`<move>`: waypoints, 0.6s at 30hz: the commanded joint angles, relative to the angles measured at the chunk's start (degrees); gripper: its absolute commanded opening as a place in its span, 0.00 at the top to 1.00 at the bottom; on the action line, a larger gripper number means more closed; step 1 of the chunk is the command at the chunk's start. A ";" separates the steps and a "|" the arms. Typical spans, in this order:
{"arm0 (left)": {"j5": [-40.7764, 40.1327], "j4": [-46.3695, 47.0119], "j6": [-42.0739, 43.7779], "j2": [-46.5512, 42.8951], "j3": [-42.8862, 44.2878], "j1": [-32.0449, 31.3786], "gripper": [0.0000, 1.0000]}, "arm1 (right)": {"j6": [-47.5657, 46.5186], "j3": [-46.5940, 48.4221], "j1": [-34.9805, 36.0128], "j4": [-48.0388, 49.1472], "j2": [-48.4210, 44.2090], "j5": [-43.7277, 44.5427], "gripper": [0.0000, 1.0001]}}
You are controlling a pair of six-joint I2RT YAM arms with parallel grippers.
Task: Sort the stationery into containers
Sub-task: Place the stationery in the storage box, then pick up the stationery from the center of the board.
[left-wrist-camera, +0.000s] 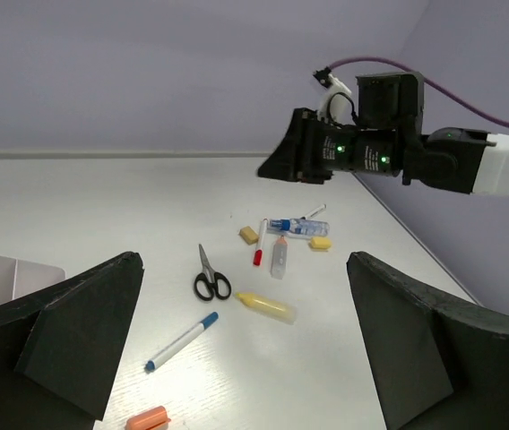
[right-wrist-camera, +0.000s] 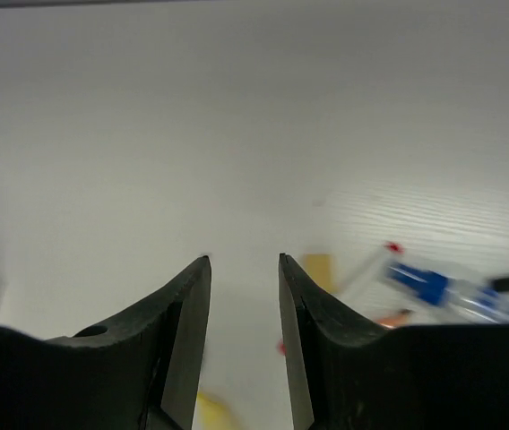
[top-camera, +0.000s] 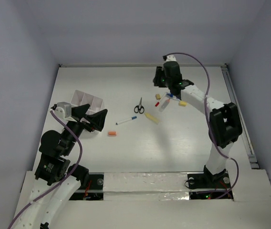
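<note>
Right gripper (right-wrist-camera: pixel 244 260): parted narrowly, nothing between the fingers, poised above the table (right-wrist-camera: pixel 147 134) at the far edge of the loose stationery (top-camera: pixel 168 101). Nearest piece: beige eraser (right-wrist-camera: pixel 319 269), just right of the gap in the wrist view, short and blocky, so no long axis to match; probably the next pick, needing a small sideways shift before descent. Beside it: blue-marked clear tube (right-wrist-camera: pixel 434 285), lying crosswise. Farther toward the bases: scissors (top-camera: pixel 139 106), cream tube (top-camera: pixel 151 118), blue-capped pen (top-camera: pixel 126 120), orange eraser (top-camera: pixel 112 133). Left gripper (top-camera: pixel 98 109): spread wide, empty, close to the white compartment box (top-camera: pixel 85 95), well apart from the heap. Right arm nearer the cluster; left nearer pen, orange eraser and box.
</note>
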 commanded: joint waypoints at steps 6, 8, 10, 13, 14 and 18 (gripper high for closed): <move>1.14 2.74 0.03 0.32 0.29 0.35 0.01 | -12.05 19.29 -5.43 -28.22 11.74 3.75 0.53; 0.88 2.66 0.12 0.23 0.29 0.35 0.01 | -14.07 24.61 -5.44 -34.12 17.11 3.31 0.51; 0.79 2.74 0.03 0.14 0.29 0.35 0.01 | -14.70 29.80 -5.44 -37.12 19.85 2.08 0.50; 0.88 2.74 0.12 0.58 0.29 0.35 0.01 | -14.78 30.70 -5.44 -37.65 22.30 0.24 0.49; 0.97 2.74 0.03 0.67 0.29 0.35 0.01 | -14.61 30.70 -5.44 -37.48 23.00 0.23 0.48; 1.14 2.92 0.03 1.11 0.29 0.35 0.01 | -14.61 30.69 -5.44 -36.42 24.41 -0.20 0.48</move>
